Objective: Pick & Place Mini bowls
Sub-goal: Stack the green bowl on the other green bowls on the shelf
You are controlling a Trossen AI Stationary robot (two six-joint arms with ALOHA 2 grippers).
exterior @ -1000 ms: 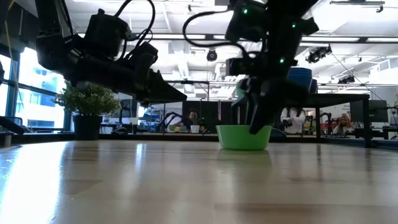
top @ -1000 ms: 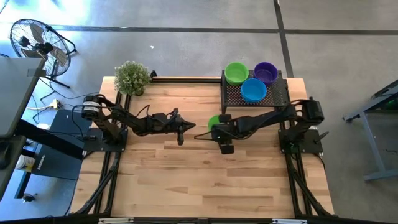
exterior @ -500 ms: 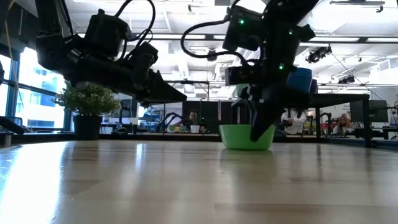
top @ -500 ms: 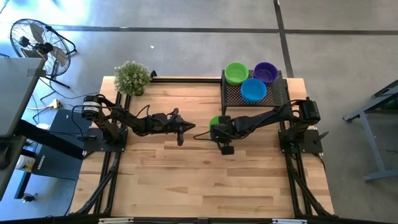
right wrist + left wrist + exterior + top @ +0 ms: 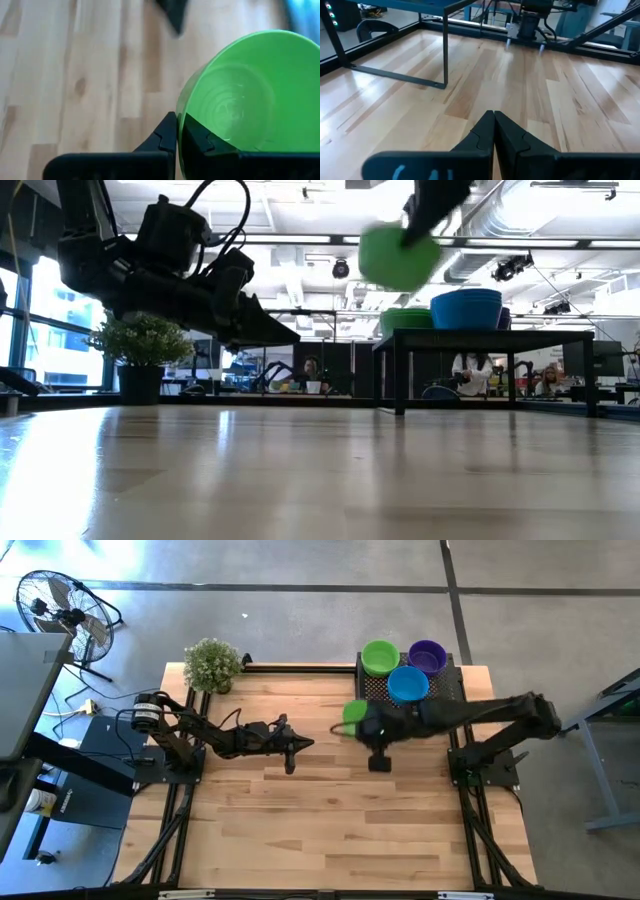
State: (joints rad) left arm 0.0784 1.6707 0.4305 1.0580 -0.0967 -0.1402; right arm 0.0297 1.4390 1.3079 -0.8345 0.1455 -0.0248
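Right gripper [image 5: 352, 722] pinched shut on the rim of a green mini bowl [image 5: 353, 712], carried in the air above the table [image 5: 300, 810], just left of the black mesh rack [image 5: 440, 690]. Green, purple and blue bowls sit on the rack. Bowl looks light, stiff, thin-walled plastic, probably slick; the rim edge seems the only sensible hold. Left gripper [image 5: 302, 744] closed, empty, hanging mid-table.

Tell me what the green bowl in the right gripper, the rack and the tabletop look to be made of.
Green bowl: likely plastic, glossy, light passes through the wall. Rack: probably black metal, perforated mesh top on thin legs. Tabletop: wood planks, visible grain, light sheen. The right gripper pinches the bowl's rim.
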